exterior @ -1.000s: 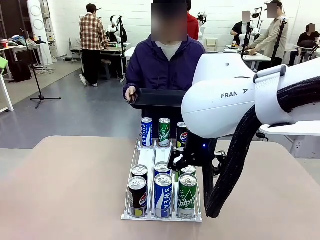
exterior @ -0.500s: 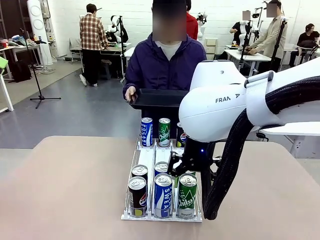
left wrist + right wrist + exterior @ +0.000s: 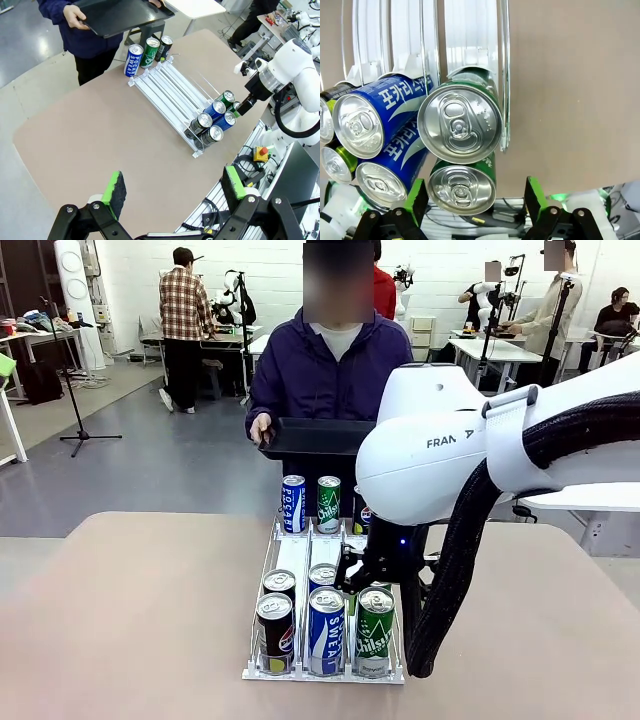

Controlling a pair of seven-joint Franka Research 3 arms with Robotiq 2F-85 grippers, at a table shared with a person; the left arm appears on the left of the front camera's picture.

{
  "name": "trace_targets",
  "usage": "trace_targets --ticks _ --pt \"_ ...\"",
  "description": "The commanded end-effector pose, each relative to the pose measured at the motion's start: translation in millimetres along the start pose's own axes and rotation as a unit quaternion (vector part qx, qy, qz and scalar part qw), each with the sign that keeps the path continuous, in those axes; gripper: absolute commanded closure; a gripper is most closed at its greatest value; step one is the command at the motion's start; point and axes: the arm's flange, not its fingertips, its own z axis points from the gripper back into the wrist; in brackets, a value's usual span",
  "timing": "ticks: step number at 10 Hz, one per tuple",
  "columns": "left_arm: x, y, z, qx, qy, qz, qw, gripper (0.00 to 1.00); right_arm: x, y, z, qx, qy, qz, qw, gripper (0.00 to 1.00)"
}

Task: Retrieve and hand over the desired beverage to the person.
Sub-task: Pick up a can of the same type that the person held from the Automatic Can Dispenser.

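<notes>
A clear wire rack (image 3: 292, 552) holds cans in three lanes: black cola (image 3: 274, 632), blue Pocari Sweat (image 3: 326, 630) and green Chilsung (image 3: 375, 632) at the front. Three more cans (image 3: 328, 503) stand at its far end. My right gripper (image 3: 368, 578) hovers over the green lane. In the right wrist view it is open (image 3: 476, 200), its pads either side of two green can tops (image 3: 460, 124); touching cannot be told. The person (image 3: 330, 370) in a purple jacket holds a black tray (image 3: 320, 435) beyond the table. My left gripper (image 3: 174, 189) is open, high above the table.
The tan table (image 3: 130, 620) has free room left and right of the rack (image 3: 170, 95). In the left wrist view the right arm (image 3: 280, 70) leans over the rack's near end. Other people and tables stand far behind.
The right arm has barely moved, settling only very slightly lower over the green lane. The cans and the person's tray have not moved.
</notes>
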Motion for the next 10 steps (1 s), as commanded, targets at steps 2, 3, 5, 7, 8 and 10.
trace_targets --ticks 2,3,5,7,8,10 --pt "0.0 1.4 1.9 -0.01 -0.006 -0.01 1.0 0.0 8.1 5.1 -0.8 -0.003 -0.011 -0.008 1.0 0.0" --pt "0.0 1.4 1.9 -0.01 -0.006 -0.01 1.0 0.0 8.6 4.8 -1.3 0.0 -0.011 -0.003 1.0 0.0" --pt "0.0 1.4 1.9 -0.01 -0.006 -0.01 1.0 0.0 6.9 4.6 -2.1 0.001 -0.022 0.025 0.999 0.44" --pt "0.0 1.4 1.9 -0.01 -0.006 -0.01 1.0 0.0 5.6 4.8 -2.3 -0.002 -0.02 0.032 0.999 1.0" --pt "0.0 1.4 1.9 -0.01 -0.006 -0.01 1.0 0.0 5.1 4.8 -2.1 -0.002 -0.019 0.034 0.999 1.0" --pt "0.0 1.4 1.9 -0.01 -0.006 -0.01 1.0 0.0 4.8 4.8 -2.0 -0.001 -0.016 0.034 0.999 0.87"
